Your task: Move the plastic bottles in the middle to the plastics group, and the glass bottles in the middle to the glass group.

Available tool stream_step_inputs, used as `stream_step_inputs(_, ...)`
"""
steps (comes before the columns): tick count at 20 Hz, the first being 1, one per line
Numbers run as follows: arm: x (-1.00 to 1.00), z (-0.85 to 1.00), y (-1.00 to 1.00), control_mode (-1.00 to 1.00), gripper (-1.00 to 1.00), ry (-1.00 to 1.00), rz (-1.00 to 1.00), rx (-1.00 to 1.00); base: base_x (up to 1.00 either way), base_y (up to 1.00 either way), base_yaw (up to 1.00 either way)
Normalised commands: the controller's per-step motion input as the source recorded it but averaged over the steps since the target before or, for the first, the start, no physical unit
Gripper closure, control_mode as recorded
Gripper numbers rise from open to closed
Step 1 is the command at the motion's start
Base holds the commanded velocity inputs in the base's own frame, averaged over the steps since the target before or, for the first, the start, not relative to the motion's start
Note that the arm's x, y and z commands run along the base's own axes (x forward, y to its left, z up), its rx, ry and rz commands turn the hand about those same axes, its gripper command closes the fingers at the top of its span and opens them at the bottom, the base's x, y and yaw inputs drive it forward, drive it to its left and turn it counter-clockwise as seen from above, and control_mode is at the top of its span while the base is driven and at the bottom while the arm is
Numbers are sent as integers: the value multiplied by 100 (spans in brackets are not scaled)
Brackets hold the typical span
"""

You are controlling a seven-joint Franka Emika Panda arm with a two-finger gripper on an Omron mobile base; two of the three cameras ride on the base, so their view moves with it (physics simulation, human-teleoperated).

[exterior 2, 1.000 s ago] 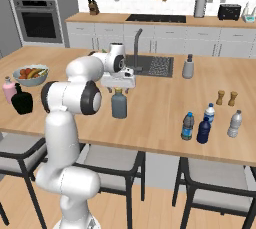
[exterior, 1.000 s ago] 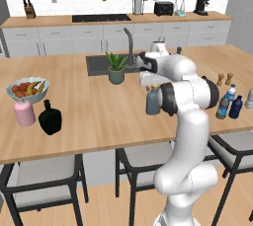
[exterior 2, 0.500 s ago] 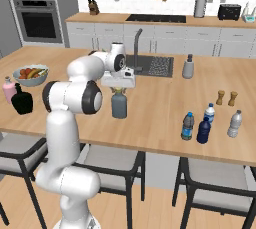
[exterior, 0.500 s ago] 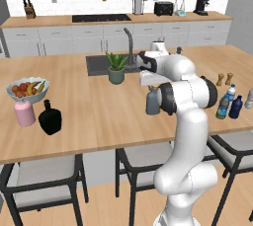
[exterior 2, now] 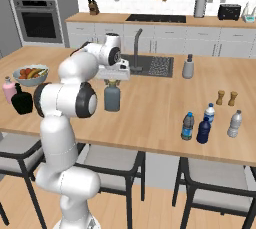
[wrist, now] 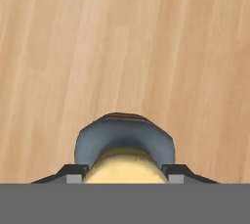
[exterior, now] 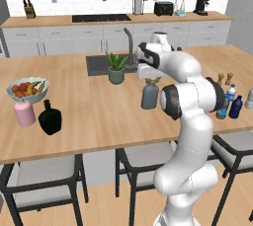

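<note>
From the left, the gripper (exterior: 151, 80) clamps the grey-blue glass bottle's (exterior: 149, 96) tan cap mid-counter. From the right, the bottle stands upright. The hand view shows fingertips (wrist: 74, 178) flanking the cap (wrist: 126, 167); likely heavy, slippery, breakable.

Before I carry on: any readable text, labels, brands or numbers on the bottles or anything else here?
None readable.
Water bottle blue label: too small and blurred.
Grey-blue bottle in the gripper: no label visible.
Pink bottle and black bottle: plain.
</note>
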Motion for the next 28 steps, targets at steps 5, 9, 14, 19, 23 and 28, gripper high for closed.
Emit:
stream_step_inputs(5,-42,33,86,-100,100,0,27,0,0,0,0)
stream_step_inputs(9,-43,17,100,-100,100,0,34,0,0,0,0)
stream_step_inputs(14,-25,-1,96,-100,100,-1,36,0,0,0,0)
stream_step_inputs(19,-1,-12,96,-100,100,-7,34,1,0,0,0)
stream_step_inputs(23,0,0,96,-100,100,-4,32,0,0,0,0)
stream_step_inputs(28,17,0,77,-100,100,0,27,0,0,0,0)
